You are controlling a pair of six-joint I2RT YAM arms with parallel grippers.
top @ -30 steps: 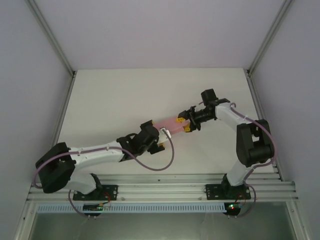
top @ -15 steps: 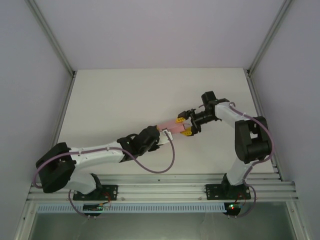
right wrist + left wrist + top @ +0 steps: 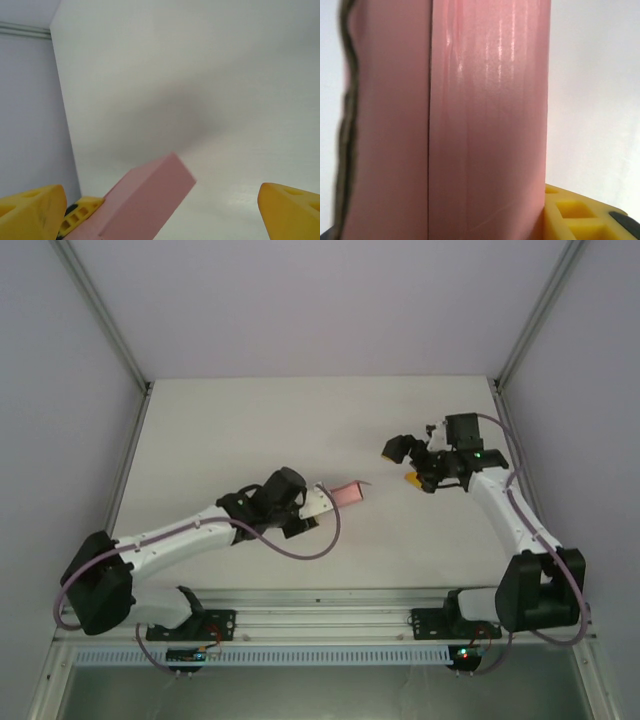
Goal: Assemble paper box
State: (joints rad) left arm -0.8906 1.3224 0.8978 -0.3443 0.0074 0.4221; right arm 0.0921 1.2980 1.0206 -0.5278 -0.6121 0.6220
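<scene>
Box (image 3: pixel 347 493): its near end is hidden inside the left hand (image 3: pixel 316 503), which grips it (pink card); right hand (image 3: pixel 403 464) gapes wide, well apart from it.

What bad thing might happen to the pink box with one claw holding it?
The small pink card box is held at one end by the left gripper alone, so it might tilt or slip out. The open right gripper sits apart from it; coming in, it might knock the free end.
</scene>
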